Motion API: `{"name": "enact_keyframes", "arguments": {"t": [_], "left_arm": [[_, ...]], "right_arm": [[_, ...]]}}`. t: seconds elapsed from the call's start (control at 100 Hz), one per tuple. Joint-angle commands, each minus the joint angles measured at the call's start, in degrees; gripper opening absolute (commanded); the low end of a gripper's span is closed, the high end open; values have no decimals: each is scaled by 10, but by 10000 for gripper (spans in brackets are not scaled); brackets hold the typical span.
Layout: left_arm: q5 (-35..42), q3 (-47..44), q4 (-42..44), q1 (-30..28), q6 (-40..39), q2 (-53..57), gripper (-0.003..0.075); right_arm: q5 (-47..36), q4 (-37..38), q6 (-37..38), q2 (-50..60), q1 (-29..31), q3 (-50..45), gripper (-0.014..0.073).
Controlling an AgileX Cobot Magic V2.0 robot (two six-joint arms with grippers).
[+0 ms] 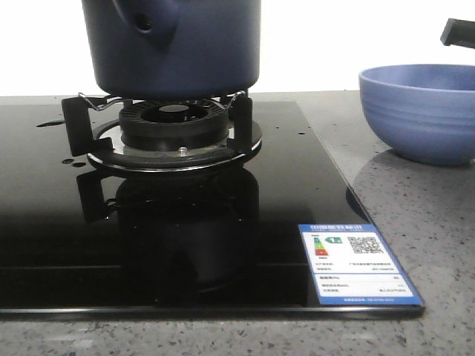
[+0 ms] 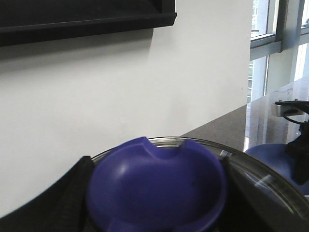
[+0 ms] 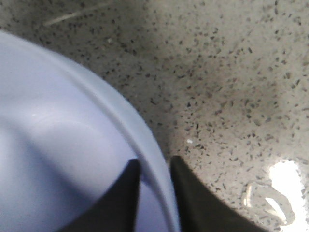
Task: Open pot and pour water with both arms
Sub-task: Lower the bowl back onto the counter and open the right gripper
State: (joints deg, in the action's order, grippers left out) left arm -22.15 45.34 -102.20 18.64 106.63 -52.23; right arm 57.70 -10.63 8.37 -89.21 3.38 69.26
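The dark navy pot (image 1: 174, 55) stands on the gas burner (image 1: 174, 126), its stubby handle with a round hole (image 1: 145, 22) facing the camera; its top is cut off by the front view. In the left wrist view my left gripper (image 2: 157, 193) is shut on the blue knob (image 2: 159, 183) of a glass lid (image 2: 270, 183). I cannot tell whether the lid rests on the pot. My right gripper (image 3: 154, 166) is shut on the rim of the lighter blue bowl (image 3: 58, 145), one finger inside and one outside. Only a black part of it (image 1: 456, 33) shows above the bowl (image 1: 419, 111).
The black glass hob (image 1: 148, 245) carries a blue energy label (image 1: 356, 263) at its front right corner. The bowl sits on the speckled stone counter (image 1: 415, 222) to the right of the hob. A white wall (image 2: 120, 96) stands behind.
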Motion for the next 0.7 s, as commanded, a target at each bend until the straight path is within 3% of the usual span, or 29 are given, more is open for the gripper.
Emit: {"name": "enact_keyframes", "arguments": {"t": [0.0,0.04,0.13,0.45,0.57,0.69], "left_arm": [[-29,21,-28,4,0,7,262],[-29,21,-28,4,1,7,261],[-31,25,-30,4,13,0,262],[-52,103,-30,4,14,-86,262],[-52,134,-27,4,15,-133,262],[-60,166,-27,4,15,-182,262]], "right_arm": [[-26,1,-8,38,2,18,308],[-36,1,-8,48,2,25,379],[-57,1,-8,74,2,42,448],[-77,0,-10,188,1,107,446],[-77,0,-17,243,1,107,334],[-71,-6,-45,298,1,107,91]]}}
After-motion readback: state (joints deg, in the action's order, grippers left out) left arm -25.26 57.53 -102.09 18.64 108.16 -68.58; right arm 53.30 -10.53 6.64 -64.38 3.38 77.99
